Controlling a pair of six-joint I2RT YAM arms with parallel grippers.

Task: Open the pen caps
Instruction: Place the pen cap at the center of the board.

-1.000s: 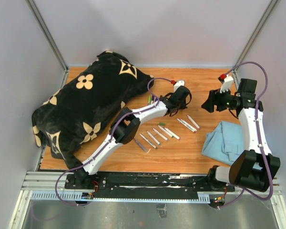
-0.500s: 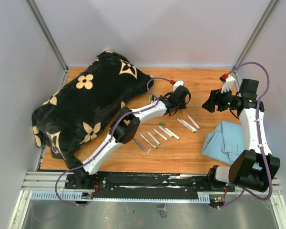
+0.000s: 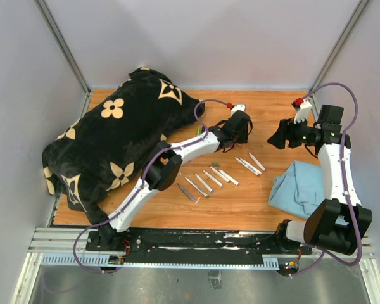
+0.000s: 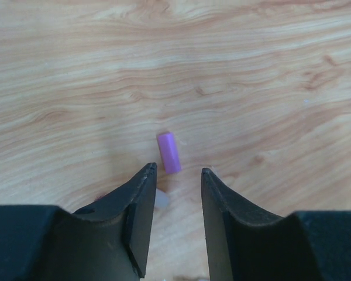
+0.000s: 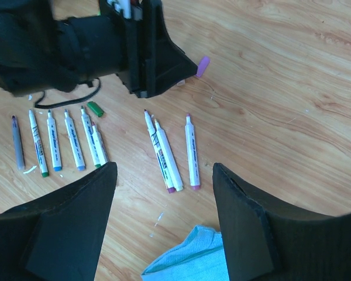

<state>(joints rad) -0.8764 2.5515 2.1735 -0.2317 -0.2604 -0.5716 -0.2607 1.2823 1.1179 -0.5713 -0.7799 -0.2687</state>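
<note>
At the far left of the wooden table [image 3: 266, 104] we see a black plush cover [image 3: 114, 142] with cream flower prints, bunched against the wall. To its right, near the middle of the table, a row of markers [image 5: 52, 146] lies side by side, a grey one at its left end and white ones after it. Their writing tips look bare, though from the right wrist view we cannot tell whether the coloured bits at their other ends are caps or plugs.

A green cap [image 5: 95, 109] lies loose on the wood just beyond the right end of that row. Farther back, the left gripper [image 4: 176, 171] hangs low over the table with its jaws parted and nothing between them. The purple cap [image 4: 169, 152] lies flat on the wood right at the fingertips, touching neither finger.

Right of the row, three more markers [image 5: 169, 155] lie together, apart from the others. The right gripper [image 5: 164, 170] is raised above the table at the right, jaws spread wide and empty. Below it a crumpled blue cloth [image 3: 301, 187] sits near the right edge.
</note>
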